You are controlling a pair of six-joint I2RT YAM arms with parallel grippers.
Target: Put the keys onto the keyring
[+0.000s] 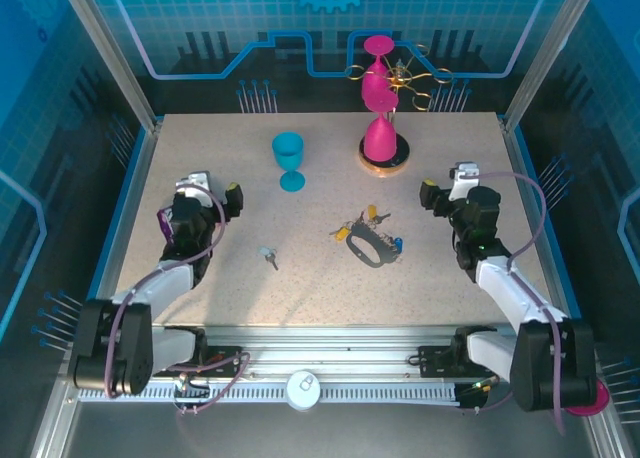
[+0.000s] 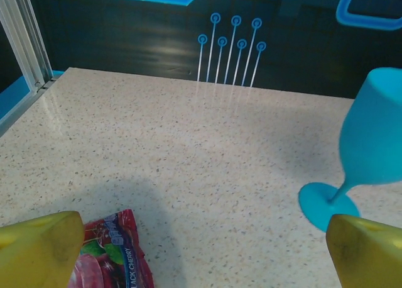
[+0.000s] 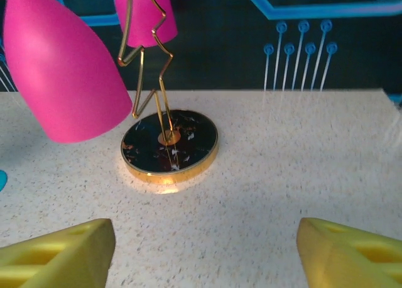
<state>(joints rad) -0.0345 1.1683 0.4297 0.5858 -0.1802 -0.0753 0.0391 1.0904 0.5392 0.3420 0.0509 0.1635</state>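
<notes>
The keyring (image 1: 368, 248), with its grey oval loop strap, lies on the table right of centre. A cluster of small keys (image 1: 357, 224) lies against its far side, and a blue-headed key (image 1: 397, 244) lies at its right. One more key (image 1: 268, 256) lies alone, left of centre. My left gripper (image 1: 212, 186) (image 2: 201, 253) hovers open over the left part of the table, well left of the lone key. My right gripper (image 1: 445, 183) (image 3: 204, 253) is open to the right of the keyring. Bare tabletop shows between both pairs of yellow fingers (image 2: 38, 247) (image 3: 56, 253).
A blue goblet (image 1: 289, 159) (image 2: 370, 143) stands at the back centre, ahead and right of the left gripper. A pink and gold ornament on a round black base (image 1: 384, 154) (image 3: 169, 143) stands ahead of the right gripper. A red snack packet (image 2: 110, 253) lies by the left finger.
</notes>
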